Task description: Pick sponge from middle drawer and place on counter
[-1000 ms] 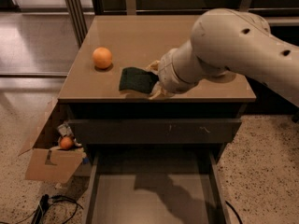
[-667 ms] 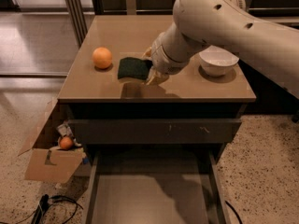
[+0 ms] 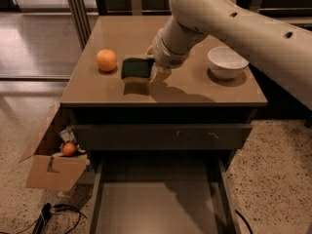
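The sponge (image 3: 136, 68), dark green on top with a pale yellow underside, is in my gripper (image 3: 153, 64) over the left middle of the tan counter (image 3: 195, 89). The fingers (image 3: 159, 74) close on the sponge's right end. It hangs level, very close to the counter top, with its shadow just in front of it. Whether it touches the top I cannot tell. The middle drawer (image 3: 156, 206) is pulled out at the bottom of the view, and its grey floor is bare. My big white arm reaches in from the upper right.
An orange fruit (image 3: 106, 60) sits on the counter just left of the sponge. A white bowl (image 3: 227, 62) stands at the right. The scratched drawer front (image 3: 165, 136) above is shut. A cardboard box (image 3: 51, 167) and cables (image 3: 53, 213) lie on the floor at the left.
My arm has swung back and to the left with the sponge, carrying it closer to the orange. The white bowl, hidden behind the arm before, now shows.
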### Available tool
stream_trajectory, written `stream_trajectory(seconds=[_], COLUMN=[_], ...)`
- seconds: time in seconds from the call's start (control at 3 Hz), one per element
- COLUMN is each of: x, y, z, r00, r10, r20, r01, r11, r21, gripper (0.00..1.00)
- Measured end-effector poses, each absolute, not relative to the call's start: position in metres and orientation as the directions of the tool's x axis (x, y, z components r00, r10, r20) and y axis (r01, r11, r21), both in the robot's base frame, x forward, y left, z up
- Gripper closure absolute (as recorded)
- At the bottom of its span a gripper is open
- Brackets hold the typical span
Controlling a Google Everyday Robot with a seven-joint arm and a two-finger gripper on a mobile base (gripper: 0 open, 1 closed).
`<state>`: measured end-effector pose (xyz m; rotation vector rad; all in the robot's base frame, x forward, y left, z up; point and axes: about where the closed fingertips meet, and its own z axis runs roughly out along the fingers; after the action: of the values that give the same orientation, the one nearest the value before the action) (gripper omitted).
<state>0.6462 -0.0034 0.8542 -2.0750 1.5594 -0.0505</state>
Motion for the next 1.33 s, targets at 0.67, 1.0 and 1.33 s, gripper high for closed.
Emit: stream_trajectory(seconds=[0.67, 1.0, 1.33], x=[0.6538, 0.6538, 0.6538], y=[-0.0050, -0.0050, -0.0050], z=[0.8467, 0.8467, 0.8467], r00=[0.328, 0.328, 0.328], r10=[-0.901, -0.901, -0.901], r20=[-0.285, -0.285, -0.285], r01=[-0.890, -0.890, -0.890], r11=[-0.194, -0.194, -0.194], r21=[-0.413, -0.413, -0.413], gripper=[0.87, 0.64, 0.40])
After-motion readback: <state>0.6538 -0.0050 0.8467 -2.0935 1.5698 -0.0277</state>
